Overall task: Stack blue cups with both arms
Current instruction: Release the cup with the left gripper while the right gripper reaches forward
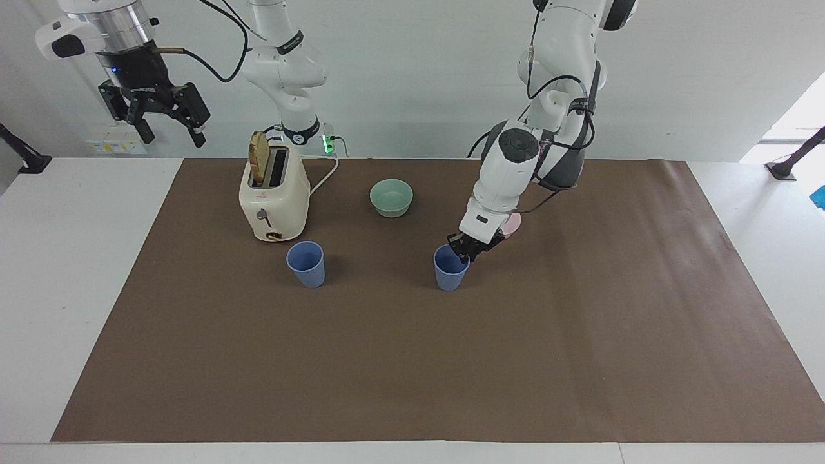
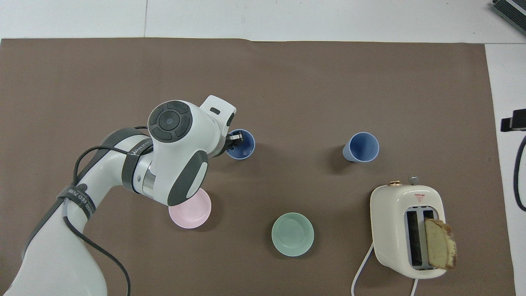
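Note:
Two blue cups stand upright on the brown mat. One cup (image 1: 450,273) (image 2: 243,149) stands mid-table, and my left gripper (image 1: 469,250) (image 2: 234,140) is at its rim, on the side toward the pink bowl, reaching down at a slant. Whether it grips the rim does not show. The other cup (image 1: 306,264) (image 2: 361,147) stands alone by the toaster, on the side away from the robots, toward the right arm's end. My right gripper (image 1: 166,129) waits high in the air, open and holding nothing, over the white tabletop beside the mat.
A cream toaster (image 1: 274,193) (image 2: 404,230) with a bread slice in one slot stands nearer the robots than the second cup. A mint-green bowl (image 1: 391,197) (image 2: 292,234) and a pink bowl (image 1: 514,223) (image 2: 191,211), partly under the left arm, sit nearer the robots.

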`<state>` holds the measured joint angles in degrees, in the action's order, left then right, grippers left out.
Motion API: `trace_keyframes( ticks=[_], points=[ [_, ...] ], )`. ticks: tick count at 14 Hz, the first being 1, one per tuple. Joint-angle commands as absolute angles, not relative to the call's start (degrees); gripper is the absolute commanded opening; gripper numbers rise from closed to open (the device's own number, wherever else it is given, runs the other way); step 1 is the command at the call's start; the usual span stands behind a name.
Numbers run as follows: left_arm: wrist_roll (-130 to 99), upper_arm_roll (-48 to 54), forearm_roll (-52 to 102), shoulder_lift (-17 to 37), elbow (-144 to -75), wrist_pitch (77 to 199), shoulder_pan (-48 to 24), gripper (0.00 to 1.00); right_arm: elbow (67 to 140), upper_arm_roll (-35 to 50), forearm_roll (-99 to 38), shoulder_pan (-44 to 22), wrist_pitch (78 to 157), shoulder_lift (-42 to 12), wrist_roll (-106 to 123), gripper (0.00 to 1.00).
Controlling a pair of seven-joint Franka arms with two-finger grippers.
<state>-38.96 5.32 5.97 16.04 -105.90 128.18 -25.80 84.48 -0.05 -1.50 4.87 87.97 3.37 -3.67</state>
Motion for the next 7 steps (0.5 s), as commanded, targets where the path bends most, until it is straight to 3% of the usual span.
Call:
trace_keyframes(
  ticks=[1,4,7],
  points=[
    [-37.9,4.4,4.1,15.6,-104.6,127.4,-24.2,1.0,89.4,0.4,-1.0,4.9,89.5,4.7,-4.6,1.0],
    [-35.3,4.0,1.4,12.6,-103.4,123.1,-21.8,1.0,93.2,1.0,-1.1,4.7,96.5,4.6,-4.4,1.0],
    [-27.4,4.0,1.4,8.5,-103.8,117.6,-16.9,1.0,93.6,1.6,-1.8,2.7,98.6,3.0,-4.6,1.0]
  ],
)
